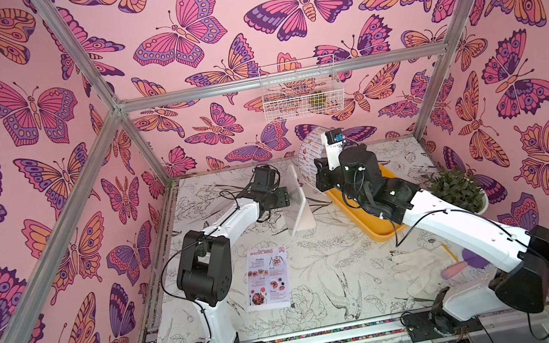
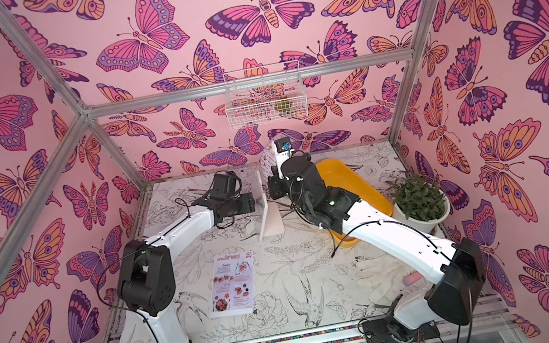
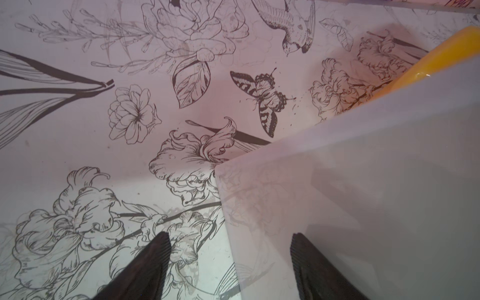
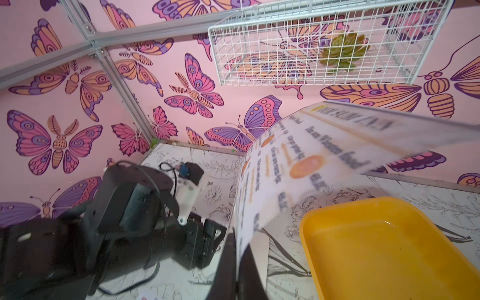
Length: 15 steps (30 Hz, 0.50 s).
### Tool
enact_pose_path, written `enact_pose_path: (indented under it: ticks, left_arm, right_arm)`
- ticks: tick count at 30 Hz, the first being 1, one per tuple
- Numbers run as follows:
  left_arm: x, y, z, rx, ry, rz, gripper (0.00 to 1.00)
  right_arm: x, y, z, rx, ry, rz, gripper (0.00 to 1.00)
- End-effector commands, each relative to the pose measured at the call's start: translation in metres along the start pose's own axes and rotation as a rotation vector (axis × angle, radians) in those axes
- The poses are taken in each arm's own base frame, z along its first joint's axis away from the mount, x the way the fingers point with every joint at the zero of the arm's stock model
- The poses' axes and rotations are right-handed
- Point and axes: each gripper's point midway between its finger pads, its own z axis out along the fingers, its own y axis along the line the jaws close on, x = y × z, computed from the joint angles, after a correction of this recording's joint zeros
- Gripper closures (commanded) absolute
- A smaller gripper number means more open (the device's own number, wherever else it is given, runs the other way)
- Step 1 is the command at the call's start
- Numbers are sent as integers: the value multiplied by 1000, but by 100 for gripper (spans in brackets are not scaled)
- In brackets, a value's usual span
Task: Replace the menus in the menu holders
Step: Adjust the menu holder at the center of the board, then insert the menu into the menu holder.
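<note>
Pinching a curled white paper menu sheet (image 1: pixel 308 153) just right of centre in a top view, the right pincer (image 4: pixel 237 249) poises it beside the upright clear acrylic menu holder (image 1: pixel 297 200), faced by the spread left pincer (image 3: pixel 230 235); the bowed sheet could crease on entry.

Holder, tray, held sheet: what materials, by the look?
The menu holder: likely clear acrylic, slightly hazy; table print shows through. The yellow tray: probably moulded plastic, glossy highlights, rounded rim. The held menu: thin printed paper, possibly laminated; it curls over.
</note>
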Motion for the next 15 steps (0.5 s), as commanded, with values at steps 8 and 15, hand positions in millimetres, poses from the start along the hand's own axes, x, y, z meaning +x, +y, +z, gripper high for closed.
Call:
enact_pose_path:
  ticks: [8, 15]
  left_arm:
    - [7, 18, -32, -61, -23, -78, 24]
    - [15, 19, -30, -64, -7, -83, 25]
  right_arm:
    - [-31, 4, 19, 38, -145, 139, 100]
    - [-34, 5, 22, 36, -156, 147, 100]
